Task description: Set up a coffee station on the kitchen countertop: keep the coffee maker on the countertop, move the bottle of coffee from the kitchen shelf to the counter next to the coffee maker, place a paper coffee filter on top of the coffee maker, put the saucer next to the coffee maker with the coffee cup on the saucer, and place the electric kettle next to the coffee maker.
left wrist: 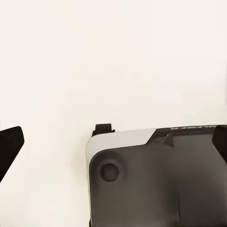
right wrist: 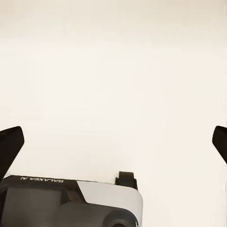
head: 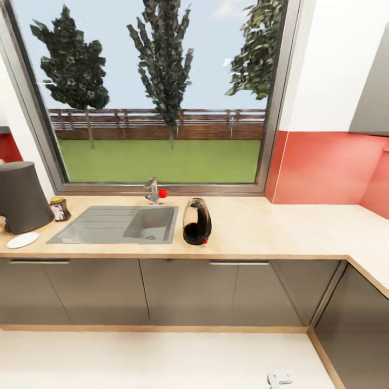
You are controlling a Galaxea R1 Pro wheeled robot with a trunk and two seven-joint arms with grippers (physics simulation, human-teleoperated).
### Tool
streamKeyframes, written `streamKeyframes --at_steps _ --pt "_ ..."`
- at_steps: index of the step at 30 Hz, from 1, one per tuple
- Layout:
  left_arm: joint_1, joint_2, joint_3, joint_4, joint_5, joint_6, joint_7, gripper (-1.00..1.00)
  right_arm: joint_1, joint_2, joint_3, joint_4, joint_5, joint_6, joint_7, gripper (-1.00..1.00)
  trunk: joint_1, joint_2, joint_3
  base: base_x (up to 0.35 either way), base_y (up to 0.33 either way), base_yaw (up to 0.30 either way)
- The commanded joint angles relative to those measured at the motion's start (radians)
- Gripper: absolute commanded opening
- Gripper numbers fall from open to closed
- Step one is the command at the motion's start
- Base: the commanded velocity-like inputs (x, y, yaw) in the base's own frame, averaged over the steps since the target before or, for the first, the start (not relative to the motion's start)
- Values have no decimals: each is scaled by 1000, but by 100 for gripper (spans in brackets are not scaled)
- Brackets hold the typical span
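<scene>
The kettle (head: 196, 222) stands upright on the surface (head: 259, 227), just beside the sink (head: 116, 225) and well apart from the coffee maker (head: 20, 195). It looks hard, smooth and a bit heavy, so it could slip. The best place to hold it is likely the black handle, which faces away from the sink. Its long way runs up and down. The left pincer (left wrist: 113, 142) and right pincer (right wrist: 113, 142) are both wide open and hold nothing, hanging over the floor (left wrist: 113, 56).

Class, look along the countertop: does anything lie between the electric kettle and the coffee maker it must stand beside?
Yes. The sink with its faucet is set into the countertop between the electric kettle and the coffee maker; the bottle of coffee and the saucer sit beside the maker.
</scene>
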Motion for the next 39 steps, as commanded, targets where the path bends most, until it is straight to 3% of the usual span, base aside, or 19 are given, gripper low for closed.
streamKeyframes --at_steps 1,15,18,26,30,36,39 --pt "-1 1 -7 1 3 -2 -1 100 0 -1 8 -1 -10 1 3 100 1 -2 -2 52 -264 278" --pt "-1 1 -7 2 3 -2 0 100 0 -1 7 -1 -11 1 3 100 1 -2 -2 7 -220 75" --pt "7 10 -8 44 3 3 21 100 0 2 8 -17 -8 1 4 100 1 -2 -2 0 -1 0" --pt "44 16 -8 88 2 5 30 100 -1 4 9 -320 -4 -2 2 100 1 -2 -2 0 0 0" --pt "60 46 -10 90 1 8 31 100 -2 6 7 -524 -4 1 -7 100 1 -2 -2 0 0 0" --pt "86 78 -9 90 1 2 31 100 -2 11 7 -828 -4 5 -133 100 1 -2 -2 0 0 0" --pt "91 88 -9 91 1 0 31 100 -2 35 7 -958 13 7 -190 100 1 -2 -2 0 0 0"
